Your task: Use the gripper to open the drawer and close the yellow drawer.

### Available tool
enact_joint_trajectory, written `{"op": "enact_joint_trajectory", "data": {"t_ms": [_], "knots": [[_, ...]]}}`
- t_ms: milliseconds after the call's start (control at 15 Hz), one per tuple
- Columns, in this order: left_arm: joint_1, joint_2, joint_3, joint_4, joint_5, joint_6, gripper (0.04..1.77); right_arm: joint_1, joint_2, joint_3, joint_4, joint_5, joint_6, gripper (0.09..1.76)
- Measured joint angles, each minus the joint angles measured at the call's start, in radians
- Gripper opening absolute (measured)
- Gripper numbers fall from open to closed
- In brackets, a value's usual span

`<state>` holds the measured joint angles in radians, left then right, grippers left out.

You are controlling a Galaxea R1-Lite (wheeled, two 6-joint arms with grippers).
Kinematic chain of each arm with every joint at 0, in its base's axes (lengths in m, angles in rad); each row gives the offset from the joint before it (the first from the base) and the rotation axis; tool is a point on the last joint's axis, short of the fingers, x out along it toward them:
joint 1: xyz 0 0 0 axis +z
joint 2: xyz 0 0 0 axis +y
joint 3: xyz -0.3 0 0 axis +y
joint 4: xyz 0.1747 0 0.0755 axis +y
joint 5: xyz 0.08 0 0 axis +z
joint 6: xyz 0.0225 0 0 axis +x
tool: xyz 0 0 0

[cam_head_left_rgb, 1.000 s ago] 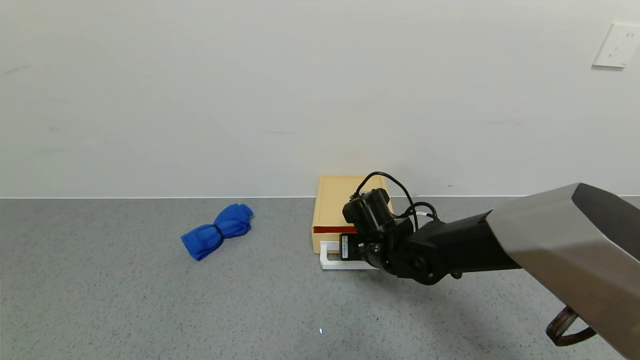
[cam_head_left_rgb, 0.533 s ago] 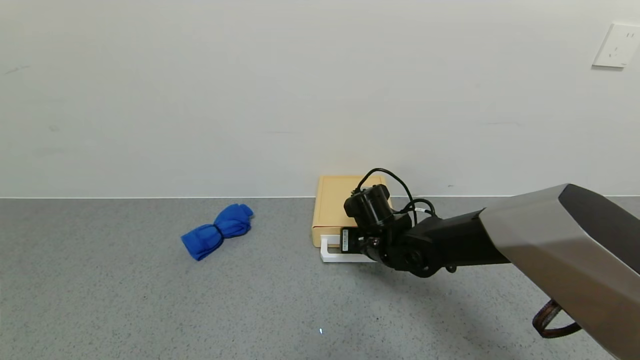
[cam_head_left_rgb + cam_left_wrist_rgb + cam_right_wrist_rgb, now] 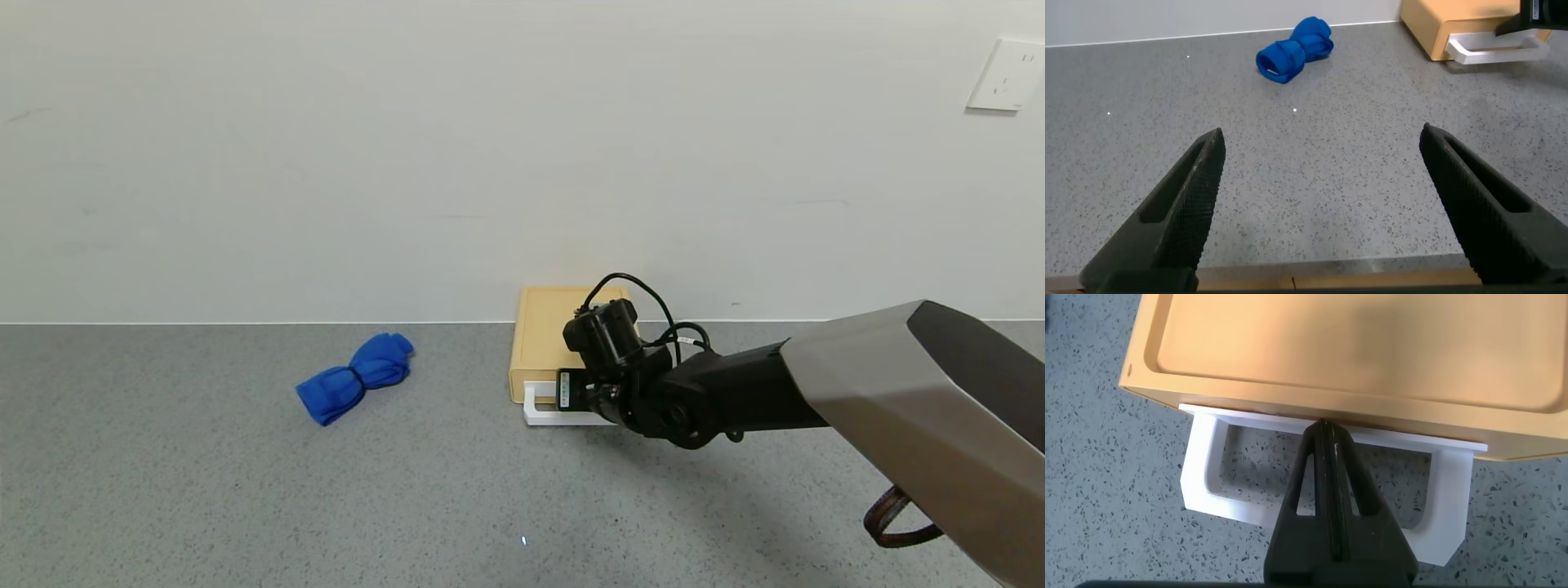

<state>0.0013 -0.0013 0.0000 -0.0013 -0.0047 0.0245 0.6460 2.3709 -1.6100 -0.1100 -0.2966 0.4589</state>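
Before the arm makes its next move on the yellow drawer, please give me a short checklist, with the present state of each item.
1. Drawer pushed in, no gap at the front: ok.
2. Right gripper closed, tips against the drawer front inside the white handle: ok.
3. Gripper free of the handle loop for pulling back: cannot tell.
4. Blue cloth lying apart from the drawer: ok.
5. Left gripper open, away from the drawer: ok.
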Motion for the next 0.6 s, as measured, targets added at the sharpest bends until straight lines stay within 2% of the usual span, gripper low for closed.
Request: {"op": "enact_joint_trajectory", "data": {"t_ms": [400, 600], "knots": [[0.0, 0.0, 0.0, 0.0, 0.0, 0.0, 1.72, 0.024, -0.075, 0.04, 0.041, 0.005, 0.003, 0.11], [0.0, 0.0, 0.0, 0.0, 0.0, 0.0, 1.72, 0.026, -0.172, 0.092, 0.1, 0.046, 0.003, 0.11]]}}
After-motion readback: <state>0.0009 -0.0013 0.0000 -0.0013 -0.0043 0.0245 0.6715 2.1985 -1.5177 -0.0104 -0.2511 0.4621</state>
